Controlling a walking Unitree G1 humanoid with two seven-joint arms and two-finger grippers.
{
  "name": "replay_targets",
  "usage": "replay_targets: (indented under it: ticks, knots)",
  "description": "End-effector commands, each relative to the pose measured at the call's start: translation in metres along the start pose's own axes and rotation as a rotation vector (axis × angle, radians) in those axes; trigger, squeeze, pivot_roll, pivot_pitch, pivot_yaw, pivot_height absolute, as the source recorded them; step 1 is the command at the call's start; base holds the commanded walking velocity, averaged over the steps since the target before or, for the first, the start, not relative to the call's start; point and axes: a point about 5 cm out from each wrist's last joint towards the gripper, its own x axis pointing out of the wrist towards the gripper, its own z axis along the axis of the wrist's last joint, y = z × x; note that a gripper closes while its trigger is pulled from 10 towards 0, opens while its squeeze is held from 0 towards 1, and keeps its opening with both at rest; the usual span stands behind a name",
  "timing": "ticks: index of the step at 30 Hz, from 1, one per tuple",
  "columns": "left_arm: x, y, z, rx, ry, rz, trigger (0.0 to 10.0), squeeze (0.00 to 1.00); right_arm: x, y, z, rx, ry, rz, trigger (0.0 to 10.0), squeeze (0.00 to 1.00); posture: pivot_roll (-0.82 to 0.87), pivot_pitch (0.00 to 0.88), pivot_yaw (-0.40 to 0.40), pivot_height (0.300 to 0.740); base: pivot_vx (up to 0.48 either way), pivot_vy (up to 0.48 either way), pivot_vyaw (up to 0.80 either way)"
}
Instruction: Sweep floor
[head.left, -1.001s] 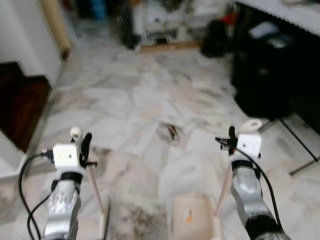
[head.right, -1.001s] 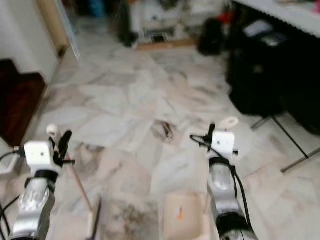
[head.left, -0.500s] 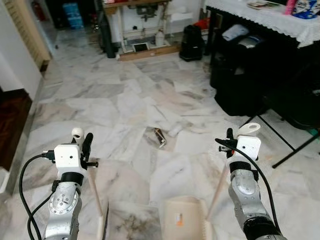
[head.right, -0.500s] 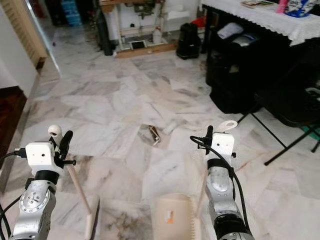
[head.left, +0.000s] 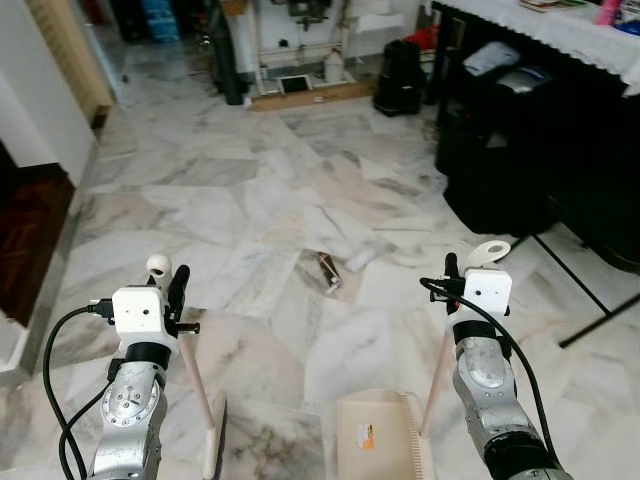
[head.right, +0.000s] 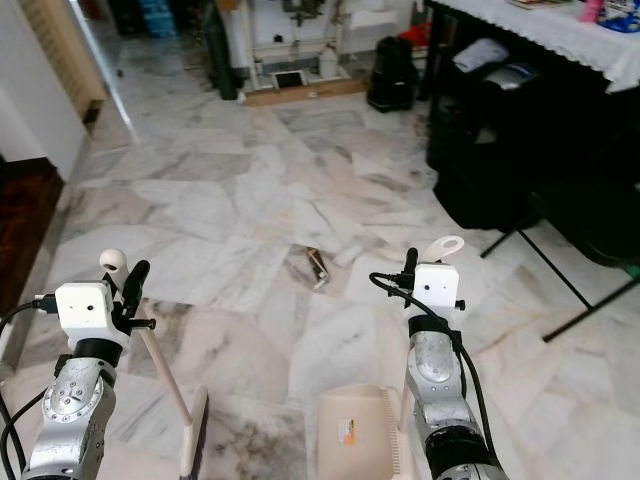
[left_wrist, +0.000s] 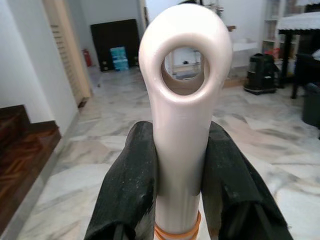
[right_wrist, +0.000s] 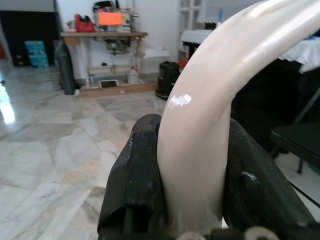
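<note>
No writing can be read anywhere. The dustpan (head.left: 378, 437), low beside the right pincer (head.left: 452, 272), carries a small orange-and-white sticker (head.left: 366, 433), its print too small to read.

We see the right gripper (right_wrist: 192, 170) clamped on a cream handle (right_wrist: 210, 115), one black finger (right_wrist: 137, 175) pressed against each side of it. Far off on the marble floor (right_wrist: 55, 150) stands a wooden table (right_wrist: 102, 35) against the wall, with a black bag (right_wrist: 167, 85) near it.
</note>
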Motion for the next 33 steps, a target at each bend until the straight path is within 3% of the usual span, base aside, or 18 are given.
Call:
replay_targets:
  ticks: [1, 8, 15, 33]
  knots:
    - [0.0015, 0.0056, 0.0081, 0.018, -0.036, 0.013, 10.0, 0.00, 0.0052, 0.0015, 0.0115, 0.012, -0.056, -0.001, 10.0, 0.00, 0.04, 0.000, 0.054, 0.740, 0.326, 0.000, 0.00]
    - [0.0035, 0.0042, 0.0092, 0.015, -0.041, 0.009, 10.0, 0.00, 0.0077, 0.0044, 0.0144, 0.012, -0.063, 0.009, 10.0, 0.00, 0.04, 0.000, 0.050, 0.740, 0.334, 0.000, 0.00]
    - [0.0023, 0.0025, 0.0081, 0.017, -0.038, -0.002, 10.0, 0.00, 0.0098, -0.0038, 0.0168, 0.000, -0.075, -0.002, 10.0, 0.00, 0.03, 0.000, 0.048, 0.740, 0.398, 0.000, 0.00]
    - [0.0032, 0.0034, 0.0092, 0.018, -0.043, -0.005, 10.0, 0.00, 0.0088, 0.0035, 0.0179, 0.006, -0.080, 0.022, 10.0, 0.00, 0.03, 0.000, 0.046, 0.740, 0.409, 0.000, 0.00]
